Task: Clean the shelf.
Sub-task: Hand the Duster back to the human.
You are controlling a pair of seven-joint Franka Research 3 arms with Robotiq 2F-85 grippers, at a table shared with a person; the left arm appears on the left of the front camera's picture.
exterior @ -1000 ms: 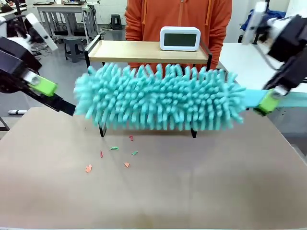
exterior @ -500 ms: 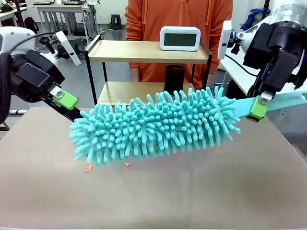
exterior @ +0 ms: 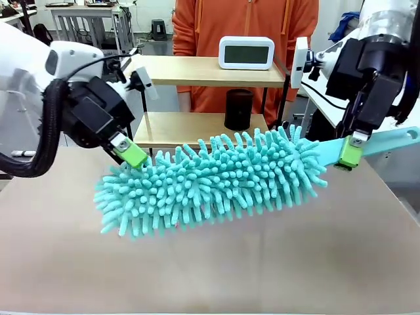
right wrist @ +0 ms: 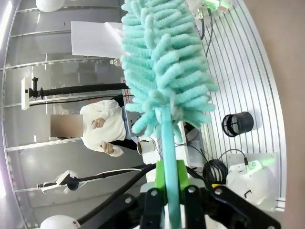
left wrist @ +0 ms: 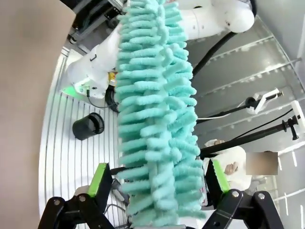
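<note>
Holding the duster (exterior: 210, 180) by its flat teal handle (exterior: 387, 139), my right gripper (exterior: 348, 152) is clamped hard on it, green pads pressed to either face of the strip. A second ago the fluffy head hung level across the front of the shelf (exterior: 197, 71), masking the lower board. Since then I have swung it down and toward me, so it now slants with its far tip low over the table (exterior: 275, 269) and the handle end higher. My left arm has come in from the side, and my left gripper (left wrist: 159, 177) stands wide open with its jaws straddling that low tip, gripping nothing. I read this as coming off the shelf, perhaps to steady the head with the second gripper or to deal with what fell. The shelf itself stands at the far edge of the table in front of the person (exterior: 216, 20) in orange, well behind the duster, with a white clock (exterior: 246, 52) on the top board and a black cylinder (exterior: 239, 108) on the lower one. Both still sit where a wipe would have to pass, so I judge the cleaning unfinished. The small coloured scraps that lay on the table before the shelf are now covered by the fibres. I cannot tell whether the tip touches the tabletop. Nor can I tell whether my left pads are brushing the fibres or standing just clear. The shelf's legs and part of its lower board are hidden behind the duster and my left arm.
</note>
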